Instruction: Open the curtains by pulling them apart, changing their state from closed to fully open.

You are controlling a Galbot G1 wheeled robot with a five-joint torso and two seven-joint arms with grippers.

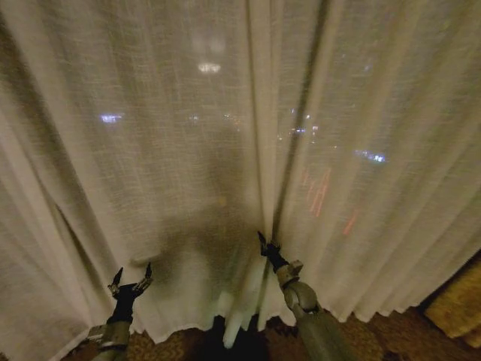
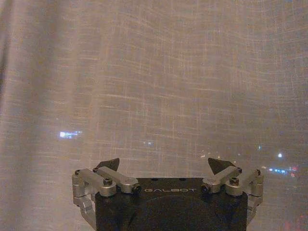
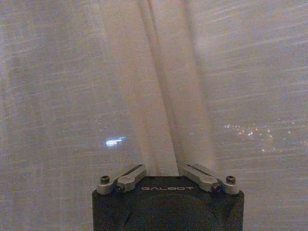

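The curtains hang closed as two sheer cream panels, the left panel (image 1: 150, 150) and the right panel (image 1: 391, 188), meeting at a pleated seam near the middle. My right gripper (image 1: 264, 244) is low at that seam, shut on a vertical fold of the curtain edge (image 3: 161, 144); the fold runs down between its jaws in the right wrist view. My left gripper (image 1: 132, 272) stands open lower left, just in front of the left panel (image 2: 154, 86), with nothing between its fingertips (image 2: 113, 163).
A golden-yellow drape (image 1: 458, 301) hangs at the lower right. Patterned carpet (image 1: 391, 331) shows under the hem. City lights glow through the fabric, and a dark gap (image 1: 240, 338) opens at the hem below the seam.
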